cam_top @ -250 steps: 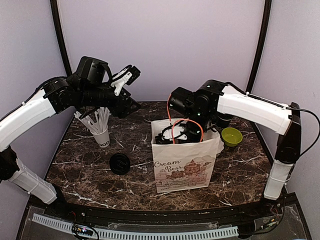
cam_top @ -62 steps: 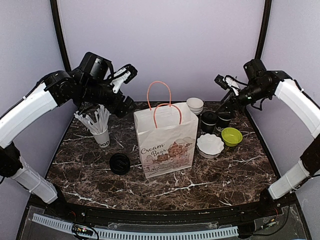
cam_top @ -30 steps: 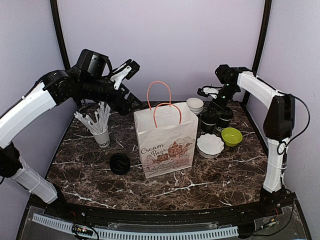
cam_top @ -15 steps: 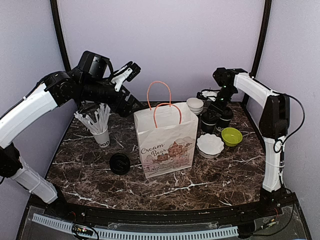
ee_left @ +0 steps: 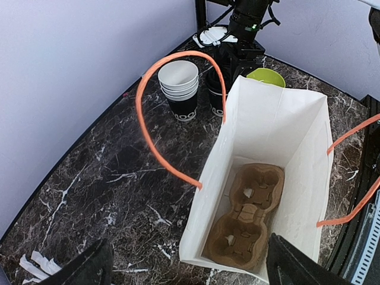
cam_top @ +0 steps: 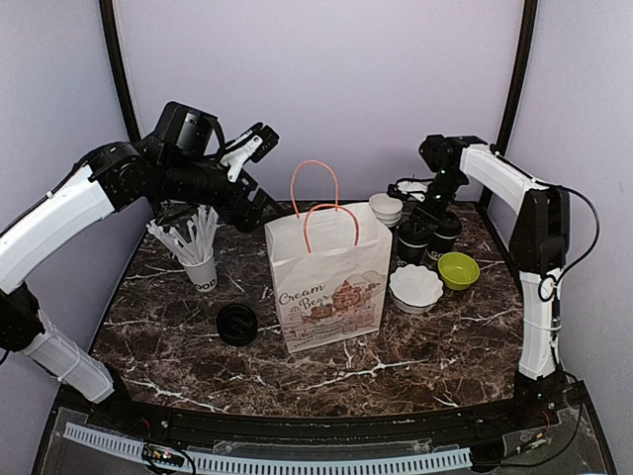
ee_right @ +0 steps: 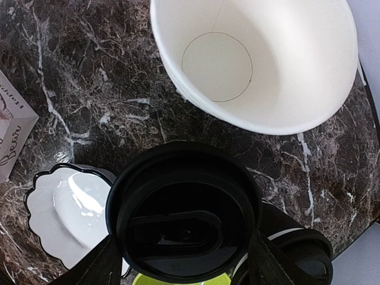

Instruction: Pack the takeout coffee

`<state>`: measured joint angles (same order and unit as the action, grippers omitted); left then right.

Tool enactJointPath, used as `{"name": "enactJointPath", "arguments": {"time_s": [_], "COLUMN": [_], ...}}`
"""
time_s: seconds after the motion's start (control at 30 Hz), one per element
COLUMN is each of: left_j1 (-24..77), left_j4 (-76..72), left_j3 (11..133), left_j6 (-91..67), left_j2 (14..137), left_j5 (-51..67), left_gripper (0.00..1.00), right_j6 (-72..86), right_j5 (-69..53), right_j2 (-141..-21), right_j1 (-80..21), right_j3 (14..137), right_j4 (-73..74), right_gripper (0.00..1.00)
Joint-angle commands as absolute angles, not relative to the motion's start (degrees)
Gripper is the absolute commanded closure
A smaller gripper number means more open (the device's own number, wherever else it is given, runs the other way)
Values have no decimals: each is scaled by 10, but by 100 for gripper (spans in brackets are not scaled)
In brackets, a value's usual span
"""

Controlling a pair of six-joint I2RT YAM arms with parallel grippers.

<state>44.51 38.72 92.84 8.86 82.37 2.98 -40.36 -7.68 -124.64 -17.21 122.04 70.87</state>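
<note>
Black-lidded takeout coffee (ee_right: 184,217), white bag (cam_top: 331,277), orange handles (ee_left: 138,104), dark marbled table (cam_top: 445,346)

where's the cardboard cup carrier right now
Left wrist view: the cardboard cup carrier lies flat at the bottom of the open white paper bag, mid-table.

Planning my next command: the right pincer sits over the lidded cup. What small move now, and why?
Probably close the right pincer on the lidded coffee cup until firm, before any lift. Its fingers straddle the cup near its top, but contact isn't clear, and the cup carrier in the bag sits empty.
</note>
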Motion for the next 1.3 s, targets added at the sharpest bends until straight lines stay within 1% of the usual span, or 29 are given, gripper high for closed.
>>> {"name": "enactJointPath", "arguments": {"time_s": [0.0,0.1,0.13,0.17,0.27,0.3,0.47,0.67,0.93,1.0,1.1,1.27], "left_j1": [443,443,443,444,444,444,443,443,444,444,443,443], "left_j4": [377,377,377,377,376,375,377,378,378,378,377,377], "left_j3": [920,920,920,921,921,920,921,921,919,919,917,916], "left_j6": [94,94,94,94,95,95,96,97,100,101,102,103], "left_j2": [815,818,818,819,820,819,821,821,820,820,820,824], "left_j5": [39,40,41,41,42,42,43,44,46,47,47,49], "left_gripper": [8,8,8,8,8,8,8,8,8,8,8,8], "right_j6": [-410,-410,-410,-410,-408,-408,-405,-405,-399,-399,-395,-387], "right_j5": [-95,-98,-98,-96,-90,-90,-97,-89,-94,-92,-87,-72], "right_j2": [-1261,-1260,-1259,-1257,-1251,-1250,-1234,-1231,-1235,-1234,-1242,-1274], "right_j1": [-177,-177,-177,-177,-178,-178,-180,-180,-184,-184,-184,-184], "right_j3": [1234,1235,1235,1233,1223,1221,1228,1227,1251,1252,1257,1274], "right_j4": [736,741,742,741,733,730,724,713,712,709,714,729], "right_gripper": [33,37,37,36,27,26,25,20,21,18,10,8]}}
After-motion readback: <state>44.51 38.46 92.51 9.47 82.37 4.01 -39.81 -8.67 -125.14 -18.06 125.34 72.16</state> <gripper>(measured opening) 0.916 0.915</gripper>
